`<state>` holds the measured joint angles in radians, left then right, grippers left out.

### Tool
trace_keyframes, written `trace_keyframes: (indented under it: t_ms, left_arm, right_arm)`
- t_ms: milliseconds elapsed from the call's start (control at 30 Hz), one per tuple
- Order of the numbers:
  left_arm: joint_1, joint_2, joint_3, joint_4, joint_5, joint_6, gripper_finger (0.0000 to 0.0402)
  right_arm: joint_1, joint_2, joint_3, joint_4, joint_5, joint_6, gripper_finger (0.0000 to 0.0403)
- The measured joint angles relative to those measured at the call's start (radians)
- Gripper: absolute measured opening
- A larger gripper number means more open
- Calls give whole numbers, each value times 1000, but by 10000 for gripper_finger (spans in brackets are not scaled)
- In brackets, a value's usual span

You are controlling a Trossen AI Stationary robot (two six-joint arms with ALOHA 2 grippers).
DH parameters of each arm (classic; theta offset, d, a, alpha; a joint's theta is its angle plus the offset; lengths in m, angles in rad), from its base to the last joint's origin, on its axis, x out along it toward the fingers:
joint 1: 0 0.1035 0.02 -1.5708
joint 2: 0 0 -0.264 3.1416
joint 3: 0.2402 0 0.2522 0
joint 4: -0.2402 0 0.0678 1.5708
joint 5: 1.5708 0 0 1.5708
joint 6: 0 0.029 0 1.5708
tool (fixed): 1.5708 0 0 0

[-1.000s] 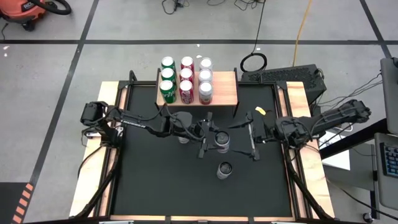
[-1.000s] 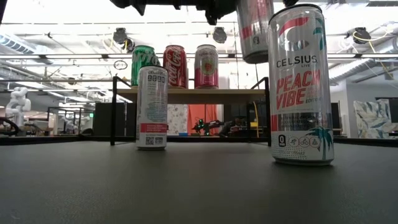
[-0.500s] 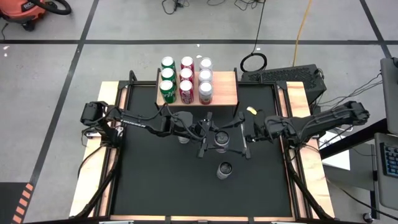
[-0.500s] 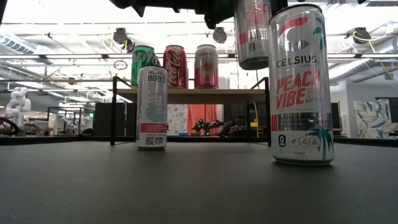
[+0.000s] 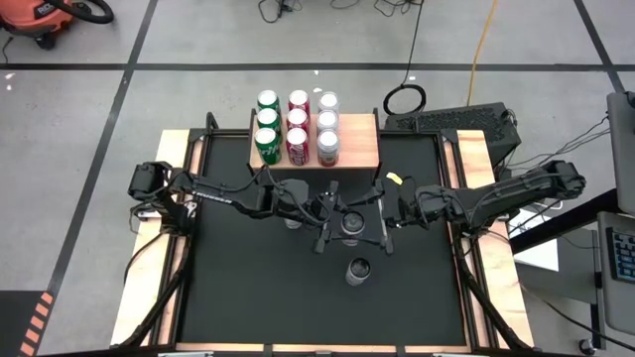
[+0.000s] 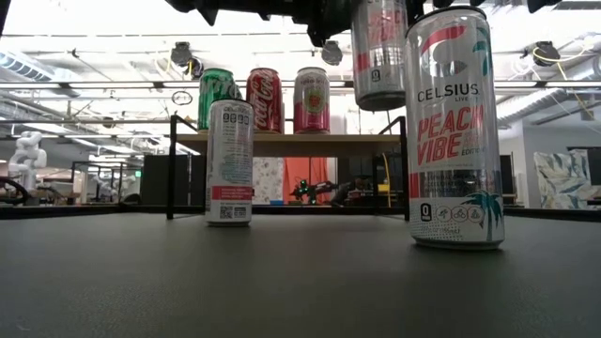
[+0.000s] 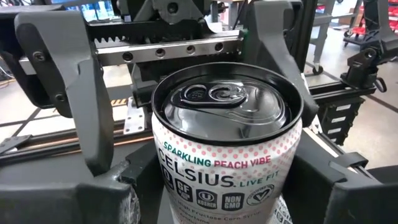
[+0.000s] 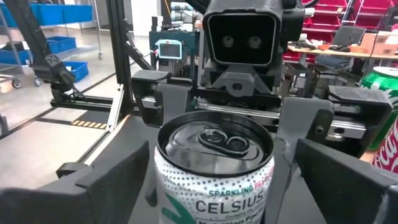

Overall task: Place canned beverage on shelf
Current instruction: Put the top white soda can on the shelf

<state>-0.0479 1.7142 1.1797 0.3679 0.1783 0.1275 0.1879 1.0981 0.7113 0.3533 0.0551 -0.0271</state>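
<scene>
Gripping the lifted can (image 5: 351, 222), the left tool (image 5: 332, 213) meets the right tool (image 5: 377, 219), spread around it.

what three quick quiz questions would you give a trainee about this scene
1. True or false: the raised Celsius can rests on the mat.
2. How many cans stand on the shelf?
3. Which hand grips the raised Celsius can? A: left hand. B: right hand.

Key: 1 false, it hangs clear above the mat. 2 nine, in three rows of three. 3 A; the right hand is open, its fingers only flanking the can.
</scene>
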Motion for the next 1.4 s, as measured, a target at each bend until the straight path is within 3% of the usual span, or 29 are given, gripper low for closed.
trace_keyframes:
  t_ms: [400,800,1100,1267,1400]
  left_arm:
    - [0,0,0,3,-9,-16,247]
    - [1,0,0,6,-12,-44,247]
    - [1,0,0,6,-14,-51,247]
    - [1,0,0,6,-13,-64,248]
    - [-1,0,0,10,-13,-76,271]
  right_arm:
    - [0,4,0,17,-9,11,290]
    - [1,4,0,14,-11,-33,276]
    - [2,4,0,20,-5,-37,219]
    - [2,4,-1,25,-5,-36,222]
    - [2,4,-2,34,-7,-39,220]
